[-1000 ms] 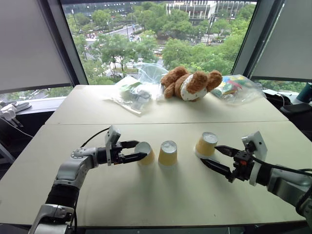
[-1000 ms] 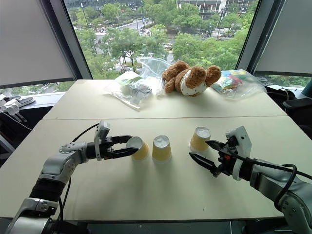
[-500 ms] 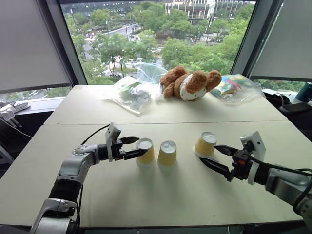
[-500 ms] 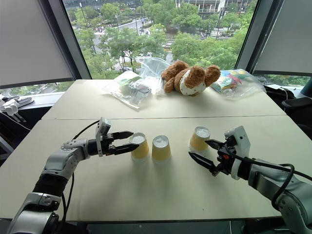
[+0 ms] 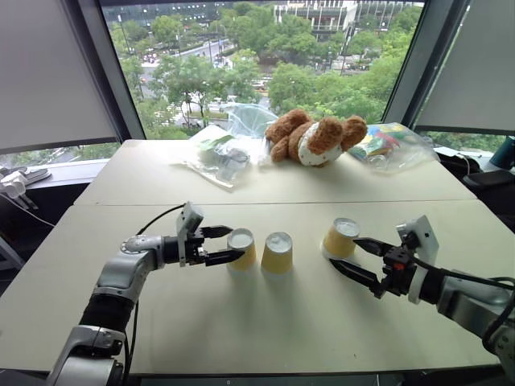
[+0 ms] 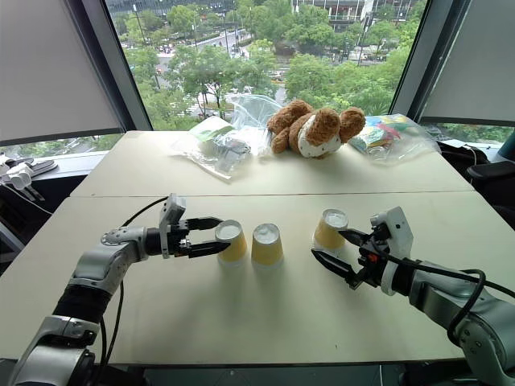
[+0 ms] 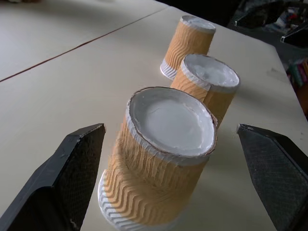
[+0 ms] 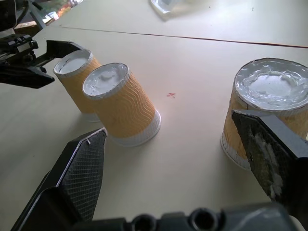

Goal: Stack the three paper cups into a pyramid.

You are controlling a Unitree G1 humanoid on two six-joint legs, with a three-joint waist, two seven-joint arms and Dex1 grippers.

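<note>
Three paper cups upside down in a row on table (image 5: 241, 322): left gripper (image 5: 233, 244) jaws spread around left cup (image 5: 241, 248), middle cup (image 5: 278, 252) alongside, right gripper (image 5: 354, 256) jaws spread beside right cup (image 5: 340, 238)

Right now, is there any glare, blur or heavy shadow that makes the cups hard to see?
Eye views: daylight from the windows behind, soft shadows, and all three cups, left cup, middle cup and right cup, read clearly. Left wrist view: the nearest cup is sharp, the far one slightly softer. Right wrist view: the gripper's own finger covers part of the right cup.
</note>
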